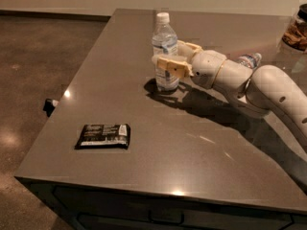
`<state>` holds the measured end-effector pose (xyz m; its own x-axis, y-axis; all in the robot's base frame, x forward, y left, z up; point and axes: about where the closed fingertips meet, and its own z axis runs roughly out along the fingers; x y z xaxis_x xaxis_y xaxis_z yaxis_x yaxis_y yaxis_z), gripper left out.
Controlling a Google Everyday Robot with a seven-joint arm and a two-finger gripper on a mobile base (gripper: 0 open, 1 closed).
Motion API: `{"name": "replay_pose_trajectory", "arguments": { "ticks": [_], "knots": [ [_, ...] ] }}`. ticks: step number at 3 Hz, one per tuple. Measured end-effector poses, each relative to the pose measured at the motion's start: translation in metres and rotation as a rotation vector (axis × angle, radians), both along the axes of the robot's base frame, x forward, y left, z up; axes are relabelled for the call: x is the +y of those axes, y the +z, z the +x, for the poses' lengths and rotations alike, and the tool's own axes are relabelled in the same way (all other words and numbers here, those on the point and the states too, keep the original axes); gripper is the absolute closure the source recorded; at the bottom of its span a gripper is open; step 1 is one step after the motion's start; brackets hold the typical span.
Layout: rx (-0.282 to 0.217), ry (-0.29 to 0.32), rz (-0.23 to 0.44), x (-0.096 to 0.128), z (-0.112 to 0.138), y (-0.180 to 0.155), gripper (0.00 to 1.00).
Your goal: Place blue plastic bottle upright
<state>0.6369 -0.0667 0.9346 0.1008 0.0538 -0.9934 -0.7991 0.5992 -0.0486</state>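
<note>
The blue plastic bottle [164, 51], clear with a white cap and a pale blue-and-white label, stands upright on the grey table [144, 166] near its middle back. My gripper [173, 61] reaches in from the right at the bottle's mid height. Its tan fingers [169, 68] sit on either side of the bottle and are opening. The bottle's base rests on the table top.
A dark snack bar [103, 135] lies flat near the front left. A second clear bottle [249, 60] lies behind my arm. A jar with brown contents [295, 30] stands at the far right back. A small black object [49, 106] is beside the table's left edge.
</note>
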Motion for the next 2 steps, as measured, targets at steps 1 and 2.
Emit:
{"name": "replay_pose_trajectory", "arguments": {
  "ticks": [1,2],
  "knots": [
    [0.0,0.004,-0.001,0.0022,-0.0004,0.0007,0.0],
    [0.0,0.004,-0.001,0.0023,-0.0004,0.0007,0.0]
  ]
}}
